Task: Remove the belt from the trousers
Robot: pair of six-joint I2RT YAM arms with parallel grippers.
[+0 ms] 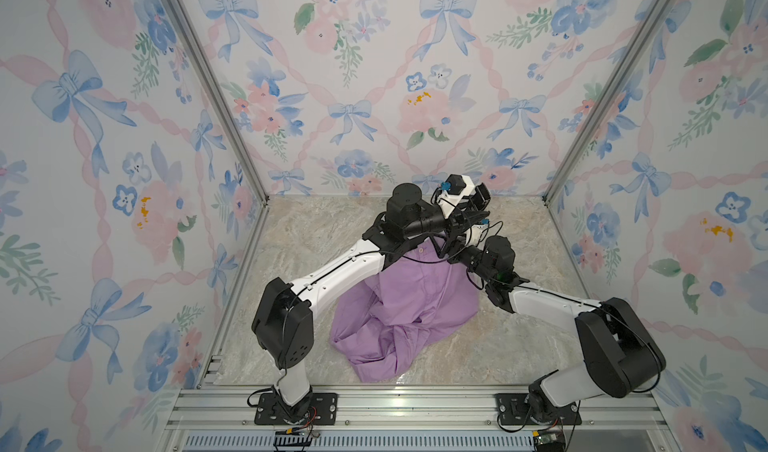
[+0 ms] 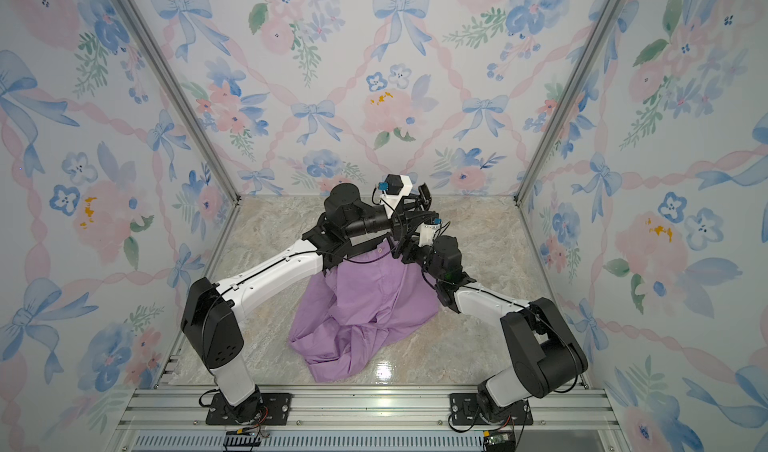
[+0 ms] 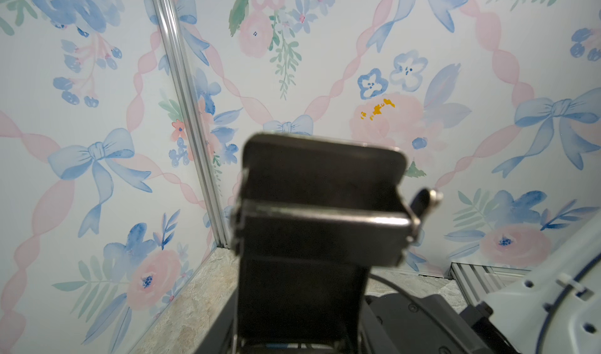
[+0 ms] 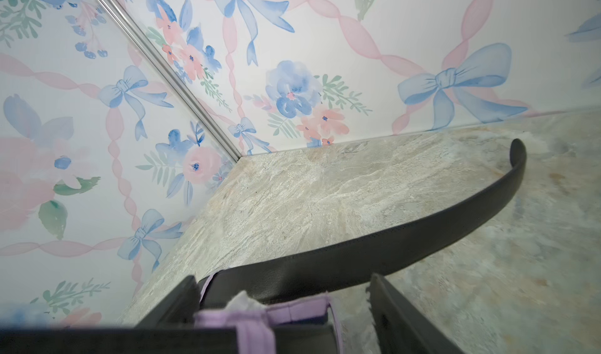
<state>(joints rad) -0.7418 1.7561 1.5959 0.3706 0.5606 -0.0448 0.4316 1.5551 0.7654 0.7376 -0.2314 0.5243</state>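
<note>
- The marbled worktop fills the lower half of both top views.
- The lilac trousers lie crumpled mid-frame, with the waist drawn up toward the wrists just above centre.
- The left arm and the right arm meet over that waist.
- In the right wrist view, the black belt leaves the waistband at the bottom edge and curves to its rounded tip at upper right.
- The right arm's jaws stand wide, with waistband and belt between them.
- I cannot tell how the left arm's jaws stand. Its view shows only a blurred black piece with a shiny bar.
</note>
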